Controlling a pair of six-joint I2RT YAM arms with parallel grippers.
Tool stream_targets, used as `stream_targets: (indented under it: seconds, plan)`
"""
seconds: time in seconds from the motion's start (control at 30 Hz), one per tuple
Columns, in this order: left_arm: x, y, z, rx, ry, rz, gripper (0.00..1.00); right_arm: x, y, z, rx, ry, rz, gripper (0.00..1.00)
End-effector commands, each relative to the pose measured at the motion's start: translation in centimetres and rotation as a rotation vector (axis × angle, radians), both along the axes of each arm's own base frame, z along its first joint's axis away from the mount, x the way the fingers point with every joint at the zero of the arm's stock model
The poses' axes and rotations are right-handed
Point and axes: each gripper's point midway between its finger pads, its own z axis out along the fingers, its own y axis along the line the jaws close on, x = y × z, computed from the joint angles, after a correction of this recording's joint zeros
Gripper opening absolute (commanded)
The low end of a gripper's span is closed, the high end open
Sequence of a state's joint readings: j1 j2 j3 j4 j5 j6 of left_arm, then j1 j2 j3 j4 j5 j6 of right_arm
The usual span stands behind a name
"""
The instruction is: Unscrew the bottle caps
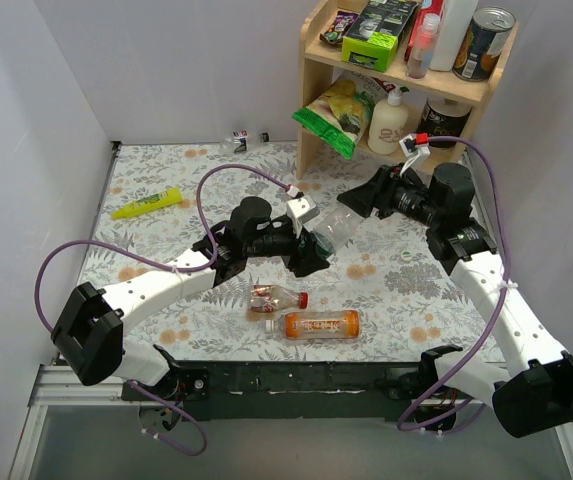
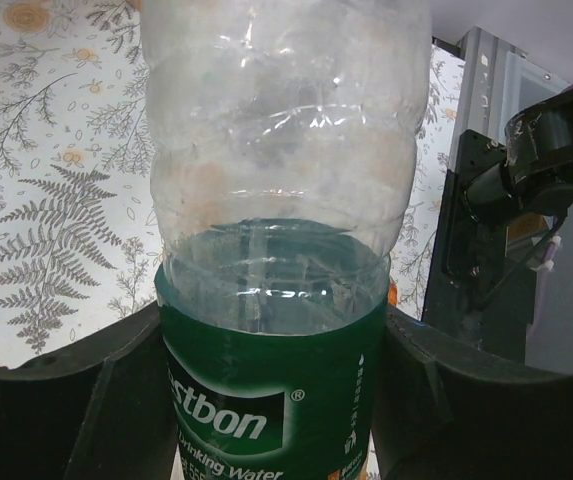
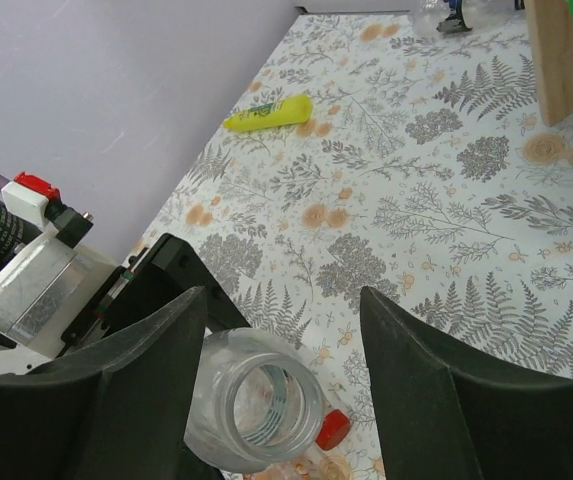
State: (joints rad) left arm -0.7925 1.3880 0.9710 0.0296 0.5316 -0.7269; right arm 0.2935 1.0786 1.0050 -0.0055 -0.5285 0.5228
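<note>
1 of 4 seemingly done | green-labelled bottle (image 2: 276, 250) over bench (image 1: 156, 170) centre, mouth bare | left jaws clamped on it | right jaws wide apart, empty (beside mouth) | to do: reddish bottle (image 1: 274, 298), orange bottle (image 1: 321, 325) 6 o'clock; dark-blue bottle (image 1: 238, 142) 12 o'clock

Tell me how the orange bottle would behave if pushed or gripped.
The orange bottle lies on its side and is round-bodied, so a sideways push would likely roll it. It looks empty, with an orange label, so it is probably light for its size and easy to dent when squeezed.
</note>
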Motion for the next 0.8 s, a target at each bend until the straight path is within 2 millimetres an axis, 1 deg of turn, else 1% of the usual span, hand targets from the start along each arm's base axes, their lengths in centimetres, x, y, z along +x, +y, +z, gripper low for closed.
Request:
stream_targets:
  seconds: [0.0, 0.07, 0.1, 0.13, 0.2, 0.23, 0.27, 0.3, 0.33, 0.37, 0.4, 0.43, 0.5, 0.53, 0.6, 0.63, 0.7, 0.73, 0.77]
  plan:
    - [0.9, 0.2, 0.7, -0.006, -0.035, 0.053, 0.59, -0.7, 0.8, 2.9, 0.018, -0.075, 0.058, 0.67]
    - [0.9, 0.2, 0.9, -0.011, -0.033, 0.057, 0.59, -0.7, 0.8, 2.8, 0.016, -0.075, 0.05, 0.64]
    - [1.0, 0.3, 0.7, -0.006, -0.031, 0.062, 0.59, -0.6, 0.8, 2.8, 0.015, -0.075, 0.049, 0.58]
    - [1.0, 0.3, 0.8, -0.01, -0.025, 0.075, 0.59, -0.6, 0.8, 2.8, 0.014, -0.076, 0.049, 0.54]
    - [1.4, 0.4, 0.8, -0.011, -0.026, 0.102, 0.59, -0.7, 0.8, 2.8, 0.015, -0.078, 0.052, 0.38]
    - [1.6, 0.4, 0.8, -0.01, -0.026, 0.108, 0.59, -0.7, 0.8, 2.8, 0.014, -0.079, 0.051, 0.27]
    - [1.6, 0.5, 0.8, -0.01, -0.024, 0.113, 0.61, -0.6, 0.8, 2.8, 0.014, -0.079, 0.047, 0.08]
    - [1.7, 0.5, 0.9, -0.01, -0.024, 0.118, 0.66, -0.5, 0.7, 2.7, 0.01, -0.079, 0.04, 0.01]
    - [1.8, 0.5, 0.9, -0.012, -0.021, 0.124, 0.73, -0.2, 0.4, 2.9, -0.005, -0.1, 0.018, 0.01]
    - [1.7, 0.6, 0.9, -0.012, -0.02, 0.128, 0.9, 0.0, 0.0, 2.7, -0.024, -0.094, -0.009, 0.01]
    - [2.0, 0.7, 0.8, -0.009, -0.023, 0.141, 0.96, 0.2, -0.5, 2.2, -0.051, -0.081, -0.041, 0.01]
    - [2.1, 0.8, 0.9, -0.007, -0.029, 0.149, 0.98, 1.0, -1.6, 2.6, -0.078, -0.099, -0.12, 0.01]
    - [2.4, 1.0, 0.9, -0.002, -0.039, 0.166, 0.98, 1.9, -3.3, 2.7, -0.151, -0.134, -0.211, 0.01]
    - [2.7, 1.2, 0.9, 0.003, -0.048, 0.185, 0.98, 2.9, -5.0, 2.3, -0.198, -0.124, -0.32, 0.01]
    - [3.2, 1.5, 0.7, 0.012, -0.053, 0.211, 0.98, 3.9, -6.8, 2.7, -0.257, -0.156, -0.414, 0.01]
    - [3.5, 1.7, 0.7, 0.015, -0.057, 0.225, 0.98, 4.8, -8.6, 2.7, -0.295, -0.163, -0.519, 0.01]
    - [4.1, 2.1, 0.6, 0.02, -0.053, 0.241, 0.98, 5.9, -10.2, 2.3, -0.36, -0.184, -0.6, 0.01]
    - [4.3, 2.2, 0.7, 0.016, -0.05, 0.24, 0.98, 6.5, -11.4, 2.2, -0.389, -0.193, -0.669, 0.01]
    - [4.9, 2.8, 0.9, 0.007, -0.042, 0.259, 0.98, 7.3, -11.8, 1.9, -0.412, -0.199, -0.698, 0.01]
